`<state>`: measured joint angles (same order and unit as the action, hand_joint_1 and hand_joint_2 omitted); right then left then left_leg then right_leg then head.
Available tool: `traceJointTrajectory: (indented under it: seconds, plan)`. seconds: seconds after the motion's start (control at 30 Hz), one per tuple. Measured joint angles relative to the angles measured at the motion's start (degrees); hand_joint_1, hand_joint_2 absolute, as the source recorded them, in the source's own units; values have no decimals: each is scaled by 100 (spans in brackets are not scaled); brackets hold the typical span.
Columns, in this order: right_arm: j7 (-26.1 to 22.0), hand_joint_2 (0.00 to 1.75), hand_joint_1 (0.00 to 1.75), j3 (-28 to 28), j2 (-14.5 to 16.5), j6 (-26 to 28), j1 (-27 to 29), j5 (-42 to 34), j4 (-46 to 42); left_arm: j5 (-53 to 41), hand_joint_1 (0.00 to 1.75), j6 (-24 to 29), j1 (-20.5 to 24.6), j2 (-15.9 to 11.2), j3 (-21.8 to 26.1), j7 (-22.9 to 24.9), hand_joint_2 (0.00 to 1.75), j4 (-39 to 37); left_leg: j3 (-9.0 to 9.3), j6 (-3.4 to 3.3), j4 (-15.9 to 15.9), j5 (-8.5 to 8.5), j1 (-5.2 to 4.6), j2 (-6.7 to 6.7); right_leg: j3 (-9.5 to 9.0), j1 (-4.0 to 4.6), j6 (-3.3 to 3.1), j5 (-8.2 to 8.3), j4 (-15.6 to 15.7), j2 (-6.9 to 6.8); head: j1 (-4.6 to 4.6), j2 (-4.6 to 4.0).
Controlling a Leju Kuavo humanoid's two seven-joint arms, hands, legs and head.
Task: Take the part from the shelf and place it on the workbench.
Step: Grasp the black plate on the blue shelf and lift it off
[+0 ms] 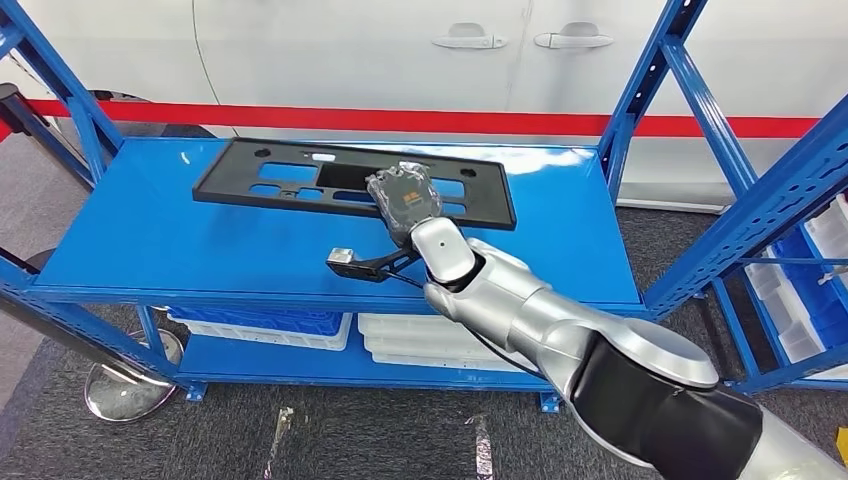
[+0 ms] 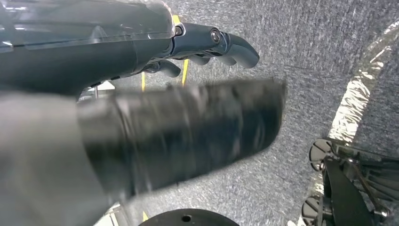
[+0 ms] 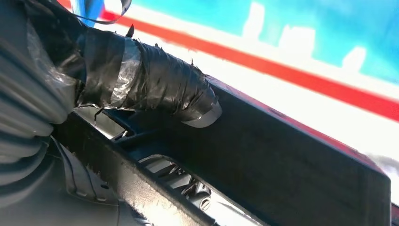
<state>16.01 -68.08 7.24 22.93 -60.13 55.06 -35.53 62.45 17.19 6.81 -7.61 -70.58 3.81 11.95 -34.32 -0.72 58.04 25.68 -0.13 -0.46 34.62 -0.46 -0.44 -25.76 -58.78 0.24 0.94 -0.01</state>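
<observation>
A long flat black part (image 1: pixel 270 175) with several cutouts is held by my right hand above the blue shelf top (image 1: pixel 180 250), towards its back. My right hand (image 1: pixel 403 200), wrapped in clear film and tape, sits over the part's front edge right of its middle. In the right wrist view its taped thumb (image 3: pixel 160 84) lies across the black part (image 3: pixel 291 160) and presses on its rail; the other fingers are hidden under the edge. My left hand (image 2: pixel 202 44) hangs over grey carpet with its fingers loosely apart and nothing in it.
Blue shelf uprights (image 1: pixel 640 90) stand at the back corners. A white car body with a red barrier belt in front of it is right behind the shelf. White and blue bins (image 1: pixel 400 340) sit on the lower level. Another blue rack (image 1: pixel 800 260) stands at the right.
</observation>
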Motion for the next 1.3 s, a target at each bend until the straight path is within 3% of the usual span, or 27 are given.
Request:
traceJointTrajectory:
  seconds: [0.17,0.37,0.73,1.3]
  plan:
    - [126,175,175,3,-414,-1286,-514,110,-1469,62,0,-44,-62,0,0,-43,175,0,0,0,-1,0,0,3,2,0,-1,-1,1,1,1,-1]
    - [160,175,175,4,-768,-2043,-1068,-77,-2951,110,0,-83,-80,0,0,-175,175,-1,0,1,-2,1,0,2,2,0,-4,-3,2,-1,1,-1]
    - [161,175,175,2,-1187,-2366,-1443,-334,-4580,164,0,-126,-78,0,2,-261,175,1,1,3,-3,2,0,2,1,0,-5,-3,3,-1,1,0]
    - [257,175,175,-2,-1485,-2264,-1190,-1305,-5189,274,0,-276,-77,0,36,-290,175,0,1,3,-3,2,0,2,1,0,-5,-3,4,0,0,0]
